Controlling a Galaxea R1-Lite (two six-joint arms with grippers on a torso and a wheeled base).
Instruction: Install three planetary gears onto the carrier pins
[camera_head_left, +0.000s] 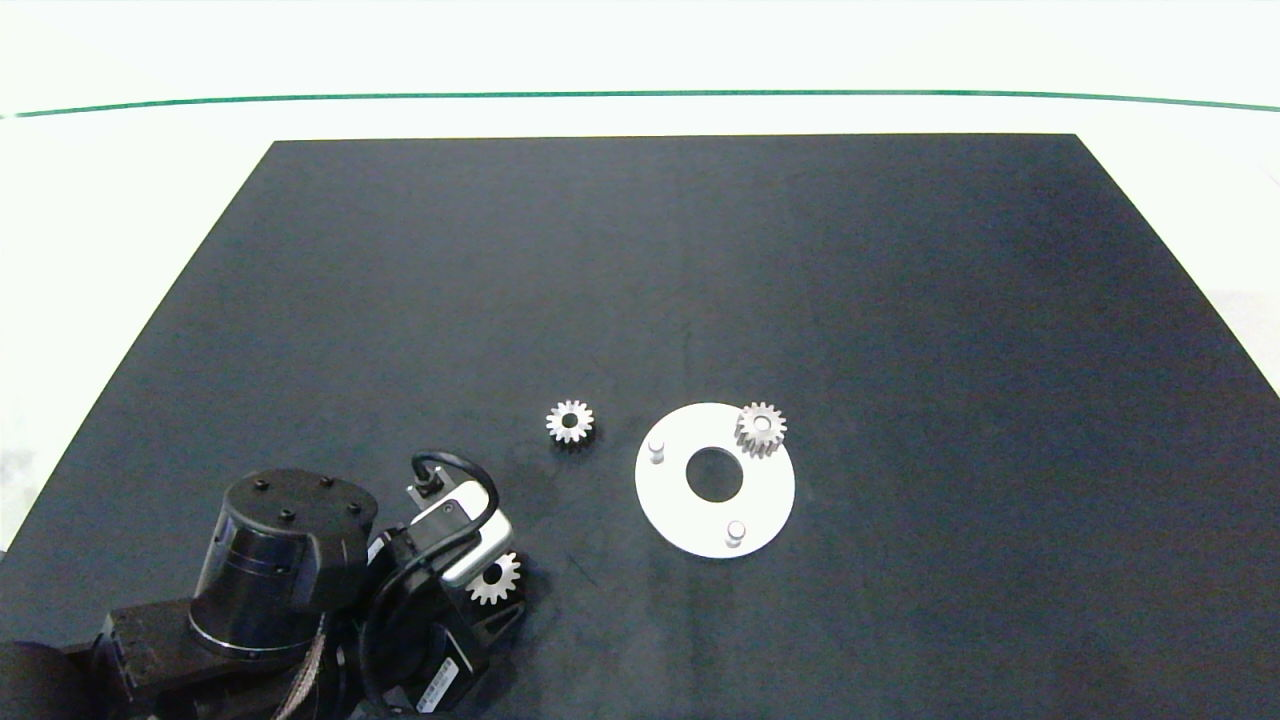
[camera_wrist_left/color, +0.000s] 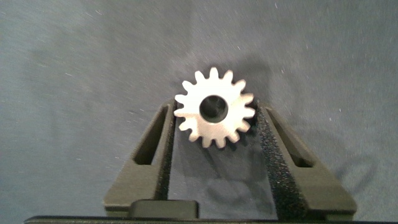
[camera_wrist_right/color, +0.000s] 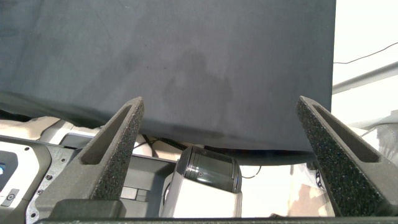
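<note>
**One gear seated, two to go**

Nearest the camera, at the mat's near-left corner: left gripper (camera_wrist_left/color: 214, 127) pinching a planetary gear (camera_wrist_left/color: 215, 107), both foam pads against the teeth; whether the gear is lifted off the black mat (camera_head_left: 900, 300) cannot be told. Second loose gear (camera_head_left: 570, 422) lies flat near the middle of the mat, just beside the white disc (camera_head_left: 770, 500). Third gear (camera_head_left: 761, 429) sits on the disc's far pin. Two carrier pins (camera_head_left: 656, 449) (camera_head_left: 736, 531) bare. Right gripper (camera_wrist_right/color: 221, 155) spread wide, empty, off beyond the mat's edge.

Progress, judged: one of three installed; held gear next.
</note>
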